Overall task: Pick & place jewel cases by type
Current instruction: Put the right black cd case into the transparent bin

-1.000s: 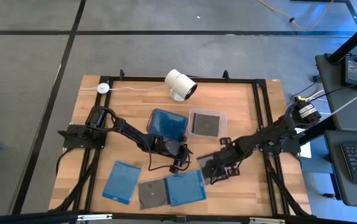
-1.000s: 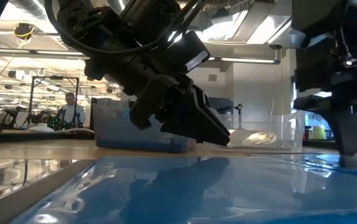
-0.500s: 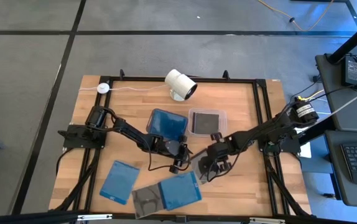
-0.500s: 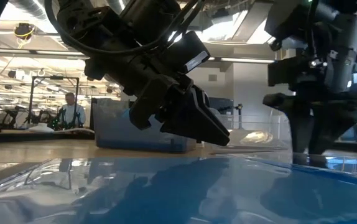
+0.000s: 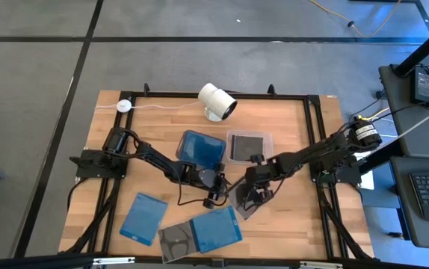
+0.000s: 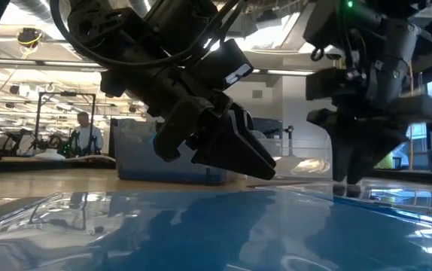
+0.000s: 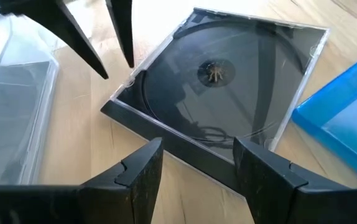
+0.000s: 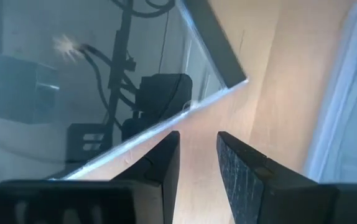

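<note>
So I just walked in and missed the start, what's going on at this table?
Two robot arms are sorting jewel cases. The right gripper stands beside a dark case showing a disc, lying mid-table, fingers slightly apart and gripping nothing. The left gripper hovers open beside that case. Three more cases lie along the near edge, with a blue tub and a clear tub behind.

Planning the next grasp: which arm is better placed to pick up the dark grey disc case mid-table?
Right, probably. The right end effector sits right beside the dark grey square plastic jewel case, fingers just off its edge. The left end effector hangs beside it, open.
</note>
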Robot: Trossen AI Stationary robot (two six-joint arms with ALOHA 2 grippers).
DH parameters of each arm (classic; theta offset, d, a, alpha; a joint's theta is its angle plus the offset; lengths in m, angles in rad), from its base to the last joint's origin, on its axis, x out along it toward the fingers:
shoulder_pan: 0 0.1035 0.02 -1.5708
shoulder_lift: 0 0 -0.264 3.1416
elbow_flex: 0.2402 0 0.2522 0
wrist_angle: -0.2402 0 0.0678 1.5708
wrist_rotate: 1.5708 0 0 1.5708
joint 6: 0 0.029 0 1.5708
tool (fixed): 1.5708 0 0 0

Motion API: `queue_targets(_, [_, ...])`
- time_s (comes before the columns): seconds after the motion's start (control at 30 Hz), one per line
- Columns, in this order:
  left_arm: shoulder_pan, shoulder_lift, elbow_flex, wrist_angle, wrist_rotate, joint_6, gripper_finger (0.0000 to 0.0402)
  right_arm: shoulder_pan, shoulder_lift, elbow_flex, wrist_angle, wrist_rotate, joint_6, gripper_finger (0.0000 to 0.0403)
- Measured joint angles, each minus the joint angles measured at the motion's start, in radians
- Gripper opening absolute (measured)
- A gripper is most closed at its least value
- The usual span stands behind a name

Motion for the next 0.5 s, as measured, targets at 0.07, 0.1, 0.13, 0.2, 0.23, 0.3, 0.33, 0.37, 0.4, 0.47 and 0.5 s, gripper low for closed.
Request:
queue_targets(0.07, [0.000,0.000,0.000,0.000,0.000,0.000,0.0193,0.005,-0.001,0.032,-0.040,0.000,0.016,0.0111])
queue_targets(0.1, [0.000,0.000,0.000,0.000,0.000,0.000,0.0193,0.008,-0.001,0.051,-0.062,-0.001,0.017,0.0111])
queue_targets(0.13, [0.000,0.000,0.000,0.000,0.000,0.000,0.0193,0.012,-0.001,0.072,-0.080,-0.001,0.018,0.0111])
queue_targets(0.2, [0.000,-0.001,0.000,0.000,-0.001,0.000,0.0193,0.025,-0.002,0.113,-0.117,-0.003,0.039,0.0111])
queue_targets(0.23, [0.000,-0.005,0.000,-0.006,0.000,0.001,0.0193,0.032,-0.006,0.130,-0.139,-0.004,0.048,0.0111])
queue_targets(0.3, [-0.004,-0.030,-0.003,-0.052,0.011,-0.001,0.0193,0.050,-0.015,0.156,-0.176,-0.007,0.077,0.0111])
queue_targets(0.33, [-0.005,-0.044,-0.003,-0.080,0.014,-0.002,0.0193,0.060,-0.021,0.165,-0.187,-0.007,0.095,0.0111])
queue_targets(0.37, [-0.008,-0.064,-0.005,-0.121,0.016,-0.008,0.0194,0.071,-0.031,0.170,-0.197,-0.007,0.113,0.0111])
queue_targets(0.4, [-0.011,-0.085,-0.006,-0.152,0.017,-0.012,0.0194,0.083,-0.043,0.171,-0.205,-0.008,0.131,0.0111])
queue_targets(0.47, [-0.020,-0.138,-0.005,-0.212,0.017,-0.037,0.0194,0.111,-0.073,0.167,-0.203,-0.008,0.186,0.0111])
queue_targets(0.5, [-0.026,-0.158,-0.004,-0.233,0.017,-0.053,0.0194,0.127,-0.088,0.164,-0.206,-0.008,0.217,0.0111])
